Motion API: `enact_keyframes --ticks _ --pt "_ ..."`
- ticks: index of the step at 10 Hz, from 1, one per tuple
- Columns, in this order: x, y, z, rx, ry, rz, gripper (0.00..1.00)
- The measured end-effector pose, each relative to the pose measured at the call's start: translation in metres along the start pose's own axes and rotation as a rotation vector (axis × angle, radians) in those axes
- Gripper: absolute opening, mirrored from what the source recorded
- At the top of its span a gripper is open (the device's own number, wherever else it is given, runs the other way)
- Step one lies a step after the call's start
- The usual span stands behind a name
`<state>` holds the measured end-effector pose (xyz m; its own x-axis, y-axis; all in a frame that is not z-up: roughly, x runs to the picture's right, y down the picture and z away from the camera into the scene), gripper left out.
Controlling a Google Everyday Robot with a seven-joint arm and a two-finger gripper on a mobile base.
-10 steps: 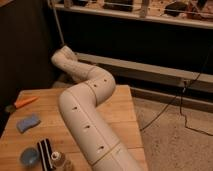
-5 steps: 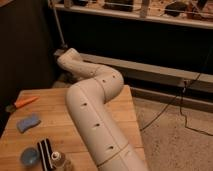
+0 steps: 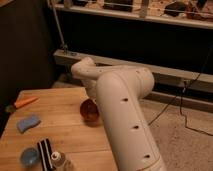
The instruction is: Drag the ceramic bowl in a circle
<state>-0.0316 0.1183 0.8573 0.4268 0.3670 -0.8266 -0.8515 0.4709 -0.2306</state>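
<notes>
The gripper (image 3: 94, 101) is hidden behind the white arm (image 3: 122, 115), just above the ceramic bowl (image 3: 89, 111). The bowl sits right of centre on the wooden table (image 3: 55, 127); a blue sponge (image 3: 28, 123) lies left, a blue-grey dish (image 3: 30, 156) nearer.

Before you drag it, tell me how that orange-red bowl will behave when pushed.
The ceramic bowl looks glossy, so it probably slides easily on the wooden table. Its low, round shape suggests it won't tip. It is likely rigid and chippable. The gripper is hidden behind the arm beside it.
</notes>
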Motion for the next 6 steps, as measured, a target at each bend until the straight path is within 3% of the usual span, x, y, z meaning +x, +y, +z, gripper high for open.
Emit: enact_keyframes --ticks 3,6 --pt "0.011 0.051 0.008 0.026 0.003 -0.190 0.00" --pt "0.001 0.108 0.005 0.025 -0.020 -0.326 0.00"
